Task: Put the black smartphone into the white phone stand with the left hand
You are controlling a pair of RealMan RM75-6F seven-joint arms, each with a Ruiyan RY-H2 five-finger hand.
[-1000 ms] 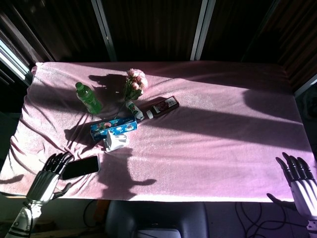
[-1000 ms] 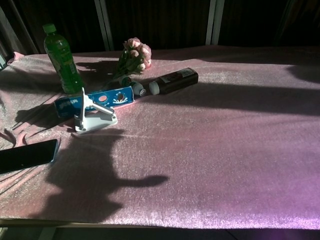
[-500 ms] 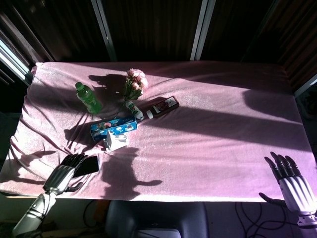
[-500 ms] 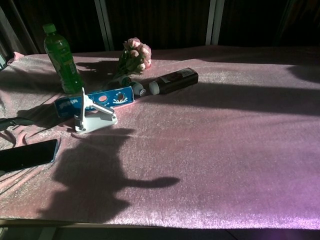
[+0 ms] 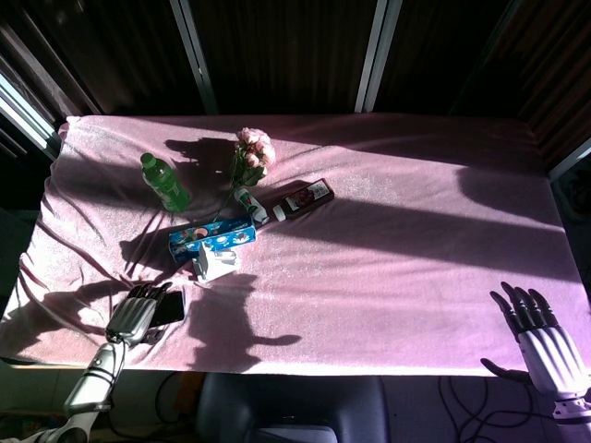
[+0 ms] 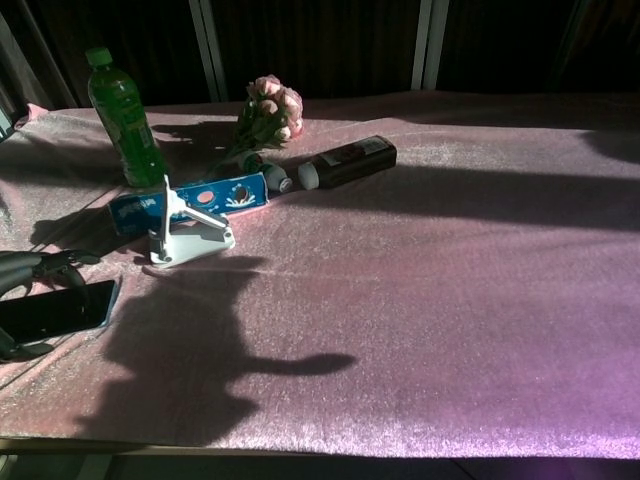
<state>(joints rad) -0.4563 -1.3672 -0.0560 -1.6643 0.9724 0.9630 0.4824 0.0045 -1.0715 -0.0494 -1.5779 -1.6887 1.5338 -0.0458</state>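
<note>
Occluded and cropped items

The black smartphone [image 5: 167,308] is partly covered by the left robot hand [image 5: 135,316]; contact cannot be confirmed. In the chest view, that robot hand is cropped at the frame edge.

We see a pink tablecloth [image 5: 388,268] of soft, shiny, slightly fuzzy fabric, creased near the left hand [image 5: 137,314], whose shell looks like grey metal or hard plastic. Under that hand lies a glossy black smartphone [image 6: 55,310]; beyond it stand a smooth white plastic phone stand [image 6: 188,232] and a translucent green plastic bottle [image 6: 122,108].
</note>
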